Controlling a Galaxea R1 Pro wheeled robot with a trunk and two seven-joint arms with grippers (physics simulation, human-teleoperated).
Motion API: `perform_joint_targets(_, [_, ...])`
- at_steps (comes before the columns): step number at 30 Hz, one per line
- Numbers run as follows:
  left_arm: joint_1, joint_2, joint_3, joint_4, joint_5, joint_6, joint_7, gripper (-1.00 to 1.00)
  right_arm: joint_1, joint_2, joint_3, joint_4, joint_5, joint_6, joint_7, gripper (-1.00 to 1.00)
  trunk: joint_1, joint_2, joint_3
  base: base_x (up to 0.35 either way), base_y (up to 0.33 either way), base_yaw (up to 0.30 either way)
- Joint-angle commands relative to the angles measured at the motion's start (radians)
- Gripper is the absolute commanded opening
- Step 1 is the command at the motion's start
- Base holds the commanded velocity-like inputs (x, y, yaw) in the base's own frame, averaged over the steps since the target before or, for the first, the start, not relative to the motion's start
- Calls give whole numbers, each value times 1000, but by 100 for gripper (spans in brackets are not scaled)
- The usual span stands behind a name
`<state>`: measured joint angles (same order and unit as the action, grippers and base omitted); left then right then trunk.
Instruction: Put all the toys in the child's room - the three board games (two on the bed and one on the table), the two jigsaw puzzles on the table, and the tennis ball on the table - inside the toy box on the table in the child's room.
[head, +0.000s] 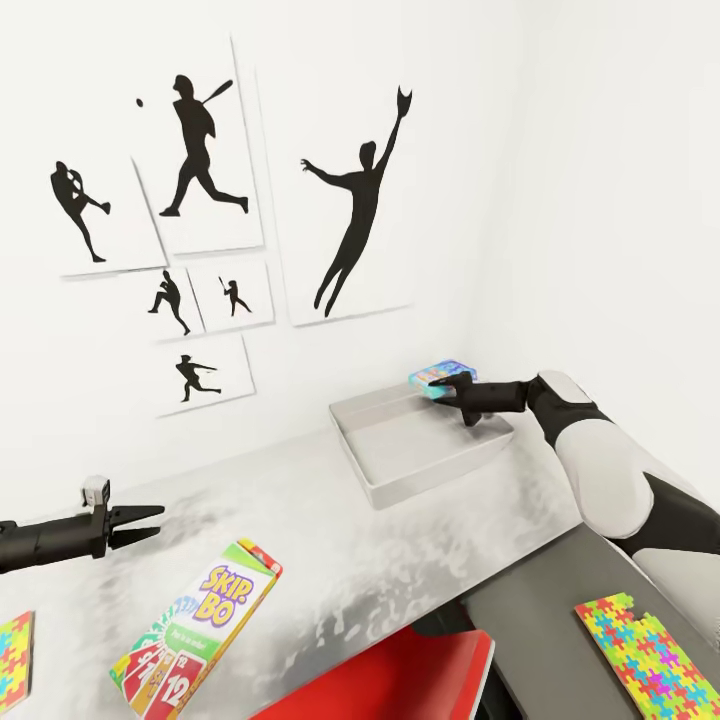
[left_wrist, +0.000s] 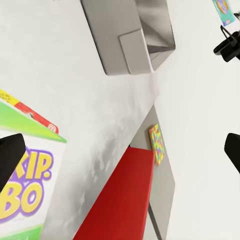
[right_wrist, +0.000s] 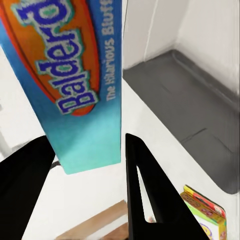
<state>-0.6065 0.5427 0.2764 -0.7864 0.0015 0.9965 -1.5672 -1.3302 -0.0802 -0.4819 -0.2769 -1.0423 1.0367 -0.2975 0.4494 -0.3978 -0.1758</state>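
White walls with sports posters (head: 210, 150) backed the worktop (head: 330, 560); my right pincer (head: 452, 392) pinched the Balderdash box (head: 438, 378) over the toy box (head: 425, 440), needing a level, low release; left pincer (head: 140, 525) hung spread.

Below your right gripper (head: 452, 392) the shallow light grey toy bin (head: 400, 475) lies open, with only the white wall (head: 600, 200) just behind.
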Motion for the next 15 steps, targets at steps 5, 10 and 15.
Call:
perform_joint_targets(5, [-3,0,0,-4,0,23,-4,100,-1,11,-6,-1,-51,2,-68,-100,1,-2,-4,0,0,0])
perform_joint_targets(10, [-10,1,0,-59,11,43,-4,100,-1,13,-5,-2,-68,2,-87,-100,1,-2,-6,0,0,0])
perform_joint_targets(15, [-12,2,-3,-108,129,47,-4,100,-1,12,-4,-2,-71,2,-90,-100,1,-2,-7,0,0,0])
